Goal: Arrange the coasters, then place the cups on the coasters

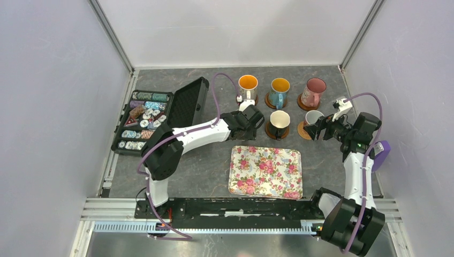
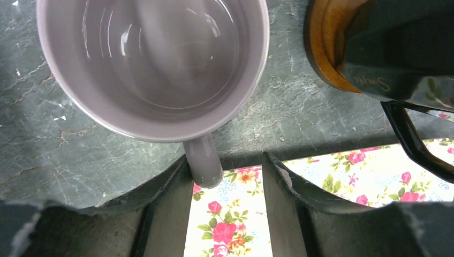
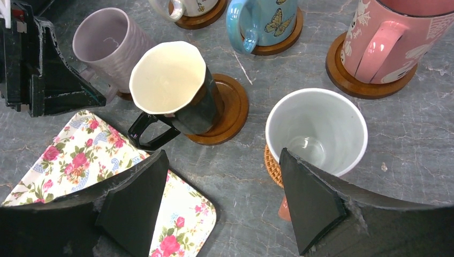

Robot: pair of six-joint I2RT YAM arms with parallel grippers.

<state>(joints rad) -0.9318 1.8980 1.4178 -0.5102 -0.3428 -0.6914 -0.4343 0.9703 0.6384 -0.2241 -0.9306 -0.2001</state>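
The lilac mug [image 2: 150, 64] stands just left of the black mug [image 3: 182, 91]. Its handle sits between the left gripper's [image 2: 226, 163] parted jaws, unclamped. The right gripper [image 3: 222, 155] gapes wide, holding nothing, near the white cup [image 3: 316, 128] on its cork coaster [image 3: 270, 163].

Cups [image 3: 174, 88] stand on coasters [image 3: 234, 110], behind the tray [image 3: 80, 155].

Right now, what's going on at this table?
The left gripper has its jaws open around the handle of the lilac mug. The right gripper hovers open at the white mug, which stands on the tan coaster. Neither holds anything. The black mug, blue mug, pink mug and patterned mug already sit on brown coasters.
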